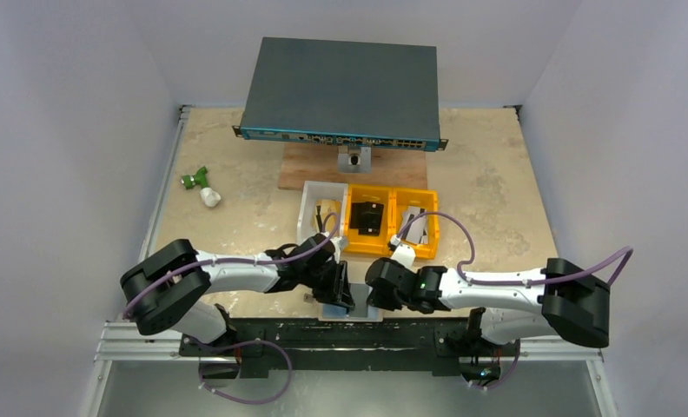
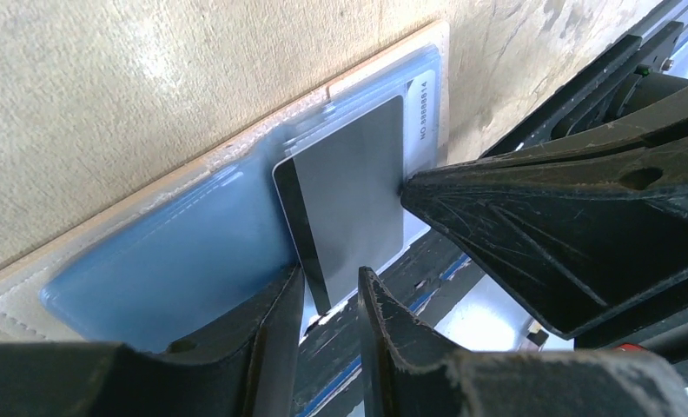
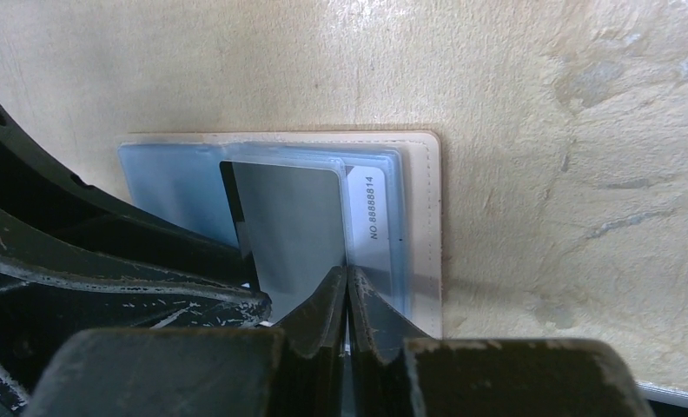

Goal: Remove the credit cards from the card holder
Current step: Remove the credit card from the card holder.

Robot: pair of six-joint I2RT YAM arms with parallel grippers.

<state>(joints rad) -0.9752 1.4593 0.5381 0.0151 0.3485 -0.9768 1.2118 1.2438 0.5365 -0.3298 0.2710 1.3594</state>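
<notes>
1. A tan, mottled table [image 1: 236,226] fills the view, with a network switch [image 1: 340,87] at upper centre and 3 bins [image 1: 371,191] just below it.
2. The card holder [image 3: 423,217] is laid open and flat at the table's near edge, low in the centre of the top view, between the 2 grippers. Pale blue sleeves are framed by a tan border.
3. A grey card [image 2: 349,200] is seen partly out of its sleeve, and a white numbered card [image 2: 420,100] is tucked in just beyond it.
4. The left gripper [image 2: 327,282] is released, and the grey card's corner is bracketed by its fingers.
5. The right gripper [image 3: 347,278] is clenched at that card's right edge. Whether anything is pinched cannot be told.
6. The cards are judged light, stiff and slick, and the holder thin, floppy and easily dragged. The grey card's exposed edge is best taken while the holder is pinned.
</notes>
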